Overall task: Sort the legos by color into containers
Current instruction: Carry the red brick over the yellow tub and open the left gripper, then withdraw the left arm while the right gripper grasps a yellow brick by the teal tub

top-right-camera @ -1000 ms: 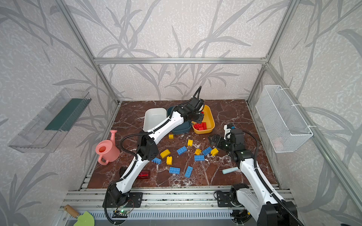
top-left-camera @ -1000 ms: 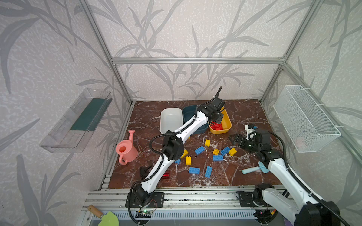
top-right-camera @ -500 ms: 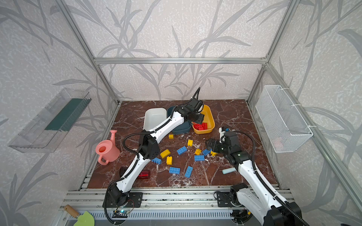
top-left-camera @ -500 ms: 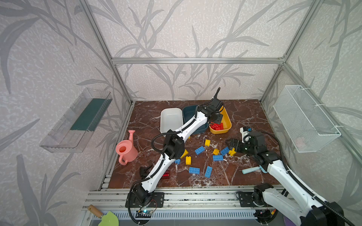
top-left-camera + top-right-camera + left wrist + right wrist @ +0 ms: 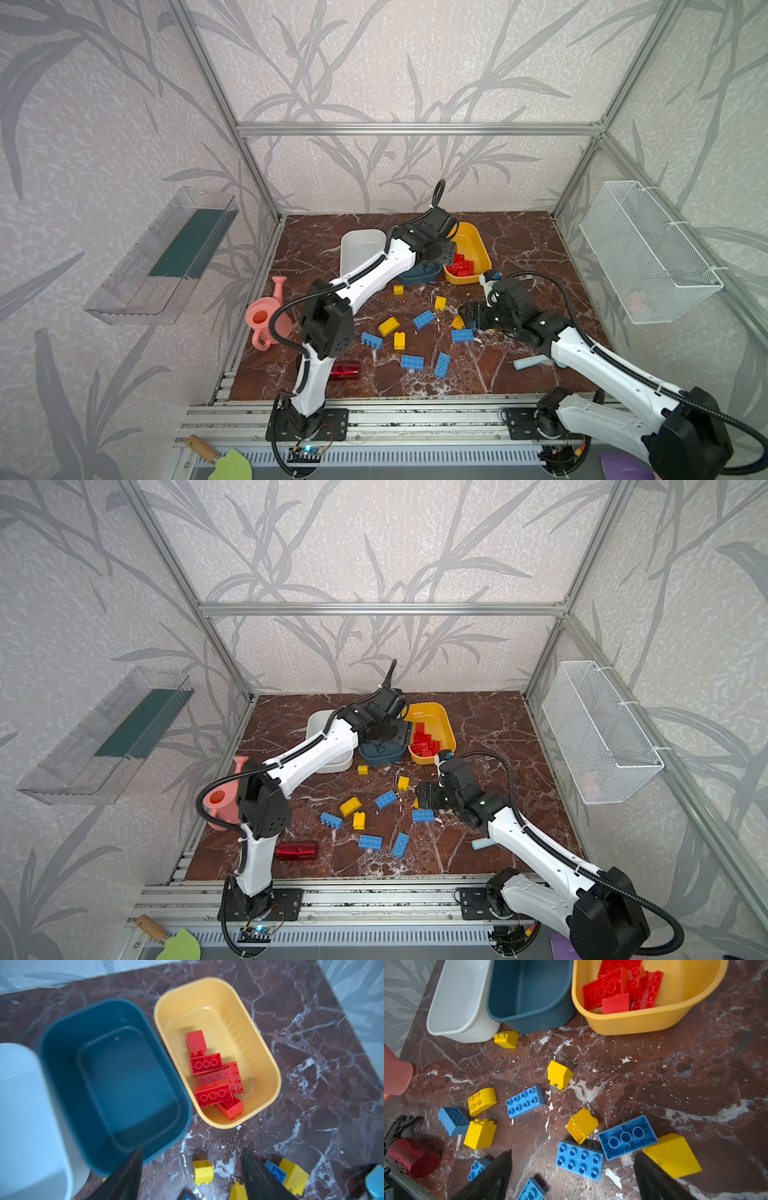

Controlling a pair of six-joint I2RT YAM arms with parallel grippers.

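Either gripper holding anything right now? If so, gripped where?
Nothing is held. The left gripper is open and empty near the yellow tub; the right gripper is open above the loose bricks, gripping none.

Readable text: none in any view.
Red bottle (image 5: 411, 1157): small pale marks on its side, too blurred to read.
Blue lego (image 5: 579, 1160): stud tops too soft to make out any lettering.
Upturned blue lego (image 5: 627, 1137): moulded rings and ridge lines only, no legible characters.
Yellow tub (image 5: 268, 1059): walls plain, no label legible.
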